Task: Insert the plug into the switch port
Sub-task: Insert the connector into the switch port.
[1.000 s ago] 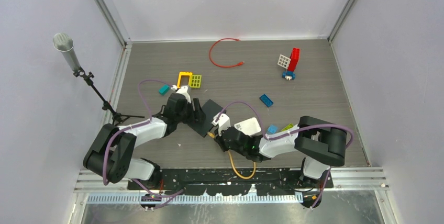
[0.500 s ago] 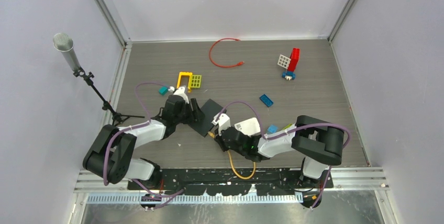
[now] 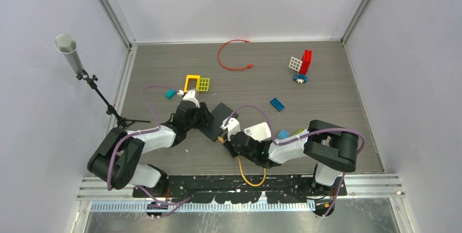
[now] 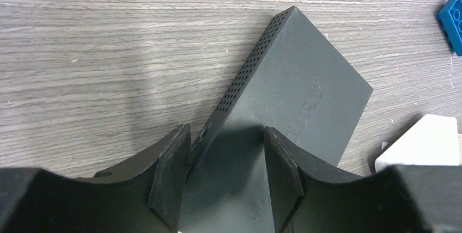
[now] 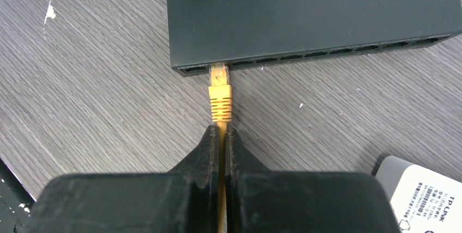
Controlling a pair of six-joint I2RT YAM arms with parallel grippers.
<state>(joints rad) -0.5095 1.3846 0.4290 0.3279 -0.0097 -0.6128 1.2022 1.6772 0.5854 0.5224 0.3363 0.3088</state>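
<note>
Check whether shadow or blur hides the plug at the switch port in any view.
Right wrist: sharp and evenly lit, yellow plug clear at the switch port row. Left wrist: the left gripper casts a shadow over the switch's near end; wood grain crisp. Top external: no glare, but the plug is too small to judge.

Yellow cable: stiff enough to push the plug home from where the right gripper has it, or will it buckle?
Likely fine: the right gripper pinches the cable right behind the plug boot, so little free length to buckle. Behind the grip it loops slack, so probably floppy, little drag. Plug tip is already at the switch port.
</note>
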